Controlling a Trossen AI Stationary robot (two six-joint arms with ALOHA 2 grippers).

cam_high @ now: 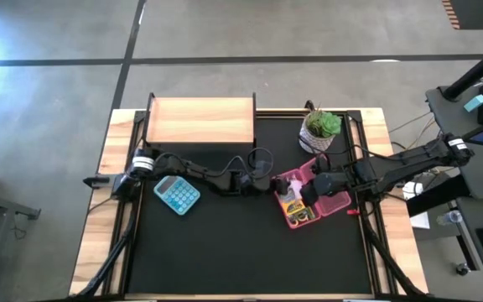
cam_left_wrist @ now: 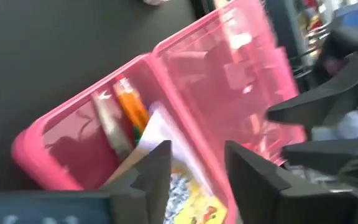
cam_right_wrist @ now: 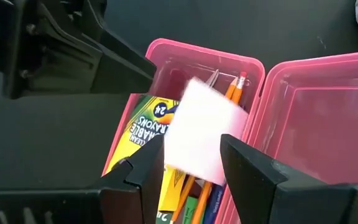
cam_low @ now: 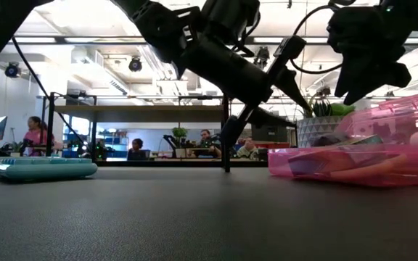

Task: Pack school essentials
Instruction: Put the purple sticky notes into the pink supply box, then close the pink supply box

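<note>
The open pink case (cam_high: 335,204) lies right of the table's middle. Its tray (cam_right_wrist: 197,53) holds the yellow crayon box (cam_right_wrist: 140,127), orange pencils (cam_right_wrist: 234,90) and the pale note pad (cam_right_wrist: 201,137). The pad lies tilted on top of the crayon box and pencils. My right gripper (cam_high: 309,191) hovers open above the tray, and the pad shows between its fingertips (cam_right_wrist: 191,168). In the left wrist view the pad (cam_left_wrist: 160,127) sits apart from those fingers. My left gripper (cam_high: 267,182) is open at the case's left side, looking into the tray (cam_left_wrist: 67,143). I see no eraser.
A teal calculator (cam_high: 177,195) lies left of centre. A wooden shelf (cam_high: 199,122) stands at the far edge, and a potted plant (cam_high: 319,130) stands just beyond the case. The case's lid (cam_left_wrist: 241,68) lies open toward the right arm. People sit in the room behind.
</note>
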